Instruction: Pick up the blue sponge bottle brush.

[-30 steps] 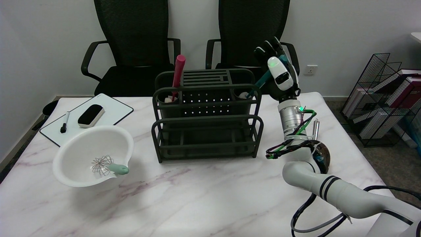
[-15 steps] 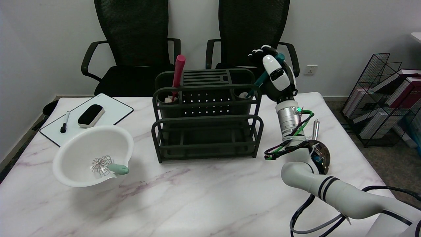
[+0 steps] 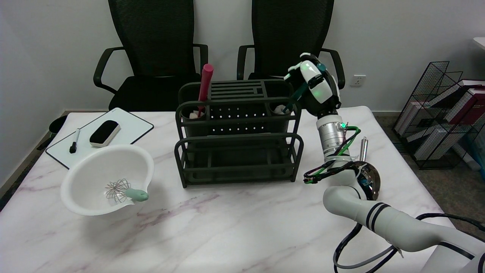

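Right hand (image 3: 313, 84) is seen clenched around the brush (image 3: 296, 97) handle, upper right of the rack (image 3: 238, 132), frame centre

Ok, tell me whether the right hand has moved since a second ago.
Yes. The right hand has shifted left and curled down around the blue brush handle, closer to the black rack.

Right hand (image 3: 313, 88) closed around teal handle of blue sponge bottle brush (image 3: 296, 98), brush head seated in right cup of dark rack (image 3: 238, 132), red brush (image 3: 204, 86) in left cup, white bowl (image 3: 108, 179) holding whisk (image 3: 123, 191) at left.
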Available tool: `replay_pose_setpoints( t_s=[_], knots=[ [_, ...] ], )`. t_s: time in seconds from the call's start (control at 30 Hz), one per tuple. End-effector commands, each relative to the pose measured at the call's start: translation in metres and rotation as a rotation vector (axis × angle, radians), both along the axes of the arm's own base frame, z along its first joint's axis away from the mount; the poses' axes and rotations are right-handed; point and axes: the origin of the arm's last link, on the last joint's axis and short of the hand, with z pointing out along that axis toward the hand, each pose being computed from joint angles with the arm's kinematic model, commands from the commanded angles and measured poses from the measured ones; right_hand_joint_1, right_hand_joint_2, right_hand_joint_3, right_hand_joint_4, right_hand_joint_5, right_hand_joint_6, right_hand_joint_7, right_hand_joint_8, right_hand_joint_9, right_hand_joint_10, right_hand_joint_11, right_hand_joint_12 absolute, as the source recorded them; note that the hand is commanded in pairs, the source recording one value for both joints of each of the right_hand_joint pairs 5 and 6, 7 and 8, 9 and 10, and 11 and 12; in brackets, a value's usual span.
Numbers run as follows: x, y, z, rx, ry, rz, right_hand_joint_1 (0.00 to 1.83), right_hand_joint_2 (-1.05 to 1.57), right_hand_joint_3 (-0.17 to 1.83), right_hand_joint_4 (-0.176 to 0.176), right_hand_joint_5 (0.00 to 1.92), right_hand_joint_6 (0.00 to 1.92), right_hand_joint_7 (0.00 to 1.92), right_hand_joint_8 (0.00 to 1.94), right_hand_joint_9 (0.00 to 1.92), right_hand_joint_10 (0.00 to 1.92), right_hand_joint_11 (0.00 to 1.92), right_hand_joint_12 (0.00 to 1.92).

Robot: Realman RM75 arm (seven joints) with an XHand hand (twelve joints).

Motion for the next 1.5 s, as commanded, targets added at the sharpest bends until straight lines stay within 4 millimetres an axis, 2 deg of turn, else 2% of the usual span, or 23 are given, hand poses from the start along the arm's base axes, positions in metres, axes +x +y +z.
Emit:
replay_pose_setpoints(
  t_s=[0.03,0.17,0.33,0.47,0.63,0.67,0.7,0.87,1.0,1.1,1.17,1.33,1.5],
  knots=[
    [0.004,-0.002,-0.003,0.010,-0.003,0.008,1.15,0.62,0.85,0.000,0.97,0.97,1.26,1.26,1.20,1.20,1.33,1.33],
    [0.004,-0.003,-0.005,0.019,-0.007,0.003,1.10,0.65,0.86,0.000,1.09,1.09,1.36,1.36,1.24,1.24,1.35,1.35],
    [0.007,-0.006,-0.007,0.028,0.001,0.001,1.03,0.79,0.90,0.000,1.54,1.54,1.61,1.61,1.31,1.31,1.38,1.38],
    [0.009,-0.009,-0.009,0.037,0.013,0.001,1.02,0.69,0.97,0.000,1.58,1.58,1.63,1.63,1.31,1.31,1.38,1.38],
    [0.011,-0.012,-0.011,0.047,0.022,-0.002,1.04,0.40,1.06,0.000,1.50,1.50,1.61,1.61,1.29,1.29,1.38,1.38],
    [0.043,-0.010,-0.067,0.275,-0.145,0.156,1.04,0.33,1.07,0.000,1.50,1.50,1.61,1.61,1.27,1.27,1.38,1.38],
    [0.014,-0.014,-0.016,0.069,0.021,0.005,1.05,0.25,1.07,0.000,1.49,1.49,1.60,1.60,1.26,1.26,1.38,1.38],
    [0.008,-0.016,-0.007,0.039,0.049,-0.037,1.07,0.07,1.04,0.000,1.48,1.48,1.57,1.57,1.25,1.25,1.39,1.39],
    [0.014,-0.019,-0.014,0.062,0.032,-0.018,1.08,0.05,0.99,0.000,1.48,1.48,1.57,1.57,1.27,1.27,1.43,1.43],
    [0.015,-0.021,-0.015,0.070,0.028,-0.024,1.10,0.29,0.86,0.000,1.52,1.52,1.65,1.65,1.44,1.44,1.57,1.57],
    [0.016,-0.023,-0.015,0.075,0.027,-0.030,1.09,0.43,0.85,0.000,1.58,1.58,1.68,1.68,1.51,1.51,1.62,1.62],
    [0.019,-0.026,-0.017,0.071,0.053,-0.039,1.09,0.87,0.87,0.000,1.90,1.90,1.80,1.80,1.63,1.63,1.73,1.73],
    [0.025,-0.028,-0.018,0.051,0.101,-0.040,1.07,1.04,0.87,0.000,1.92,1.92,1.89,1.89,1.72,1.72,1.79,1.79]
  ],
)
